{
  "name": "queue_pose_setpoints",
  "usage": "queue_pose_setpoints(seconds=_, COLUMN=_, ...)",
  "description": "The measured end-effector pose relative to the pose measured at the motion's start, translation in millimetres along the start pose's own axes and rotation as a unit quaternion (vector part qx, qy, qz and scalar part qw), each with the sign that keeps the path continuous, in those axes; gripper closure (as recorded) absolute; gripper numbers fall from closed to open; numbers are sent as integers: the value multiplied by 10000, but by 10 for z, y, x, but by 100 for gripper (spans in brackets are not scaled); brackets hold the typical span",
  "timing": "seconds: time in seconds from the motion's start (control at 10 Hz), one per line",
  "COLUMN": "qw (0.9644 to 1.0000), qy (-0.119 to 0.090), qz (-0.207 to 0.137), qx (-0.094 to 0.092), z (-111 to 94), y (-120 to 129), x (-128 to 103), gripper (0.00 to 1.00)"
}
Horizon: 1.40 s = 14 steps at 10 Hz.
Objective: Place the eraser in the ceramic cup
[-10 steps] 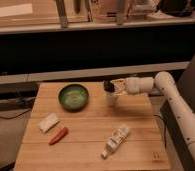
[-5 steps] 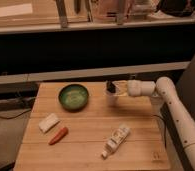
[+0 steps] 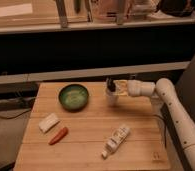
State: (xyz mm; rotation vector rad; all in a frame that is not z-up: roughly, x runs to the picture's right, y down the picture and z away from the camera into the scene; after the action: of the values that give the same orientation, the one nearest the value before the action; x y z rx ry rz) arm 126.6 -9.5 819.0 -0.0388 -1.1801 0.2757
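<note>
The ceramic cup (image 3: 111,98) is small and white-cream and stands on the wooden table (image 3: 91,135), right of the green bowl. My gripper (image 3: 114,88) reaches in from the right and sits just above the cup's rim. It is shut on the eraser (image 3: 110,84), a small black block held upright over the cup's mouth. The eraser's lower end is at the rim or just inside it; I cannot tell which.
A wide green bowl (image 3: 73,96) stands left of the cup. A white rectangular block (image 3: 49,122) and a red chili-like object (image 3: 58,135) lie at the front left. A white tube (image 3: 116,140) lies at the front right. My arm (image 3: 173,117) runs along the table's right edge.
The gripper has stayed over the cup, dropping slightly. The forearm has shifted a little to the right. Other objects have not moved.
</note>
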Motion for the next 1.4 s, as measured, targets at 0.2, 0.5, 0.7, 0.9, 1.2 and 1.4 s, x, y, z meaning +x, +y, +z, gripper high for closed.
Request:
queue_pose_setpoints(seconds=0.2, qw=9998, qy=-49, qz=163, qx=85, z=10, y=-5, x=49, gripper=99)
queue_pose_setpoints(seconds=0.5, qw=9989, qy=-76, qz=410, qx=226, z=0, y=9, x=94, gripper=99)
queue_pose_setpoints(seconds=0.7, qw=9980, qy=-97, qz=536, qx=308, z=-20, y=15, x=126, gripper=99)
queue_pose_setpoints(seconds=0.9, qw=9969, qy=-155, qz=663, qx=404, z=-35, y=20, x=158, gripper=99)
queue_pose_setpoints(seconds=1.2, qw=9959, qy=-231, qz=715, qx=497, z=-45, y=19, x=168, gripper=98)
queue_pose_setpoints(seconds=1.4, qw=9968, qy=-301, qz=487, qx=560, z=-53, y=-19, x=111, gripper=82)
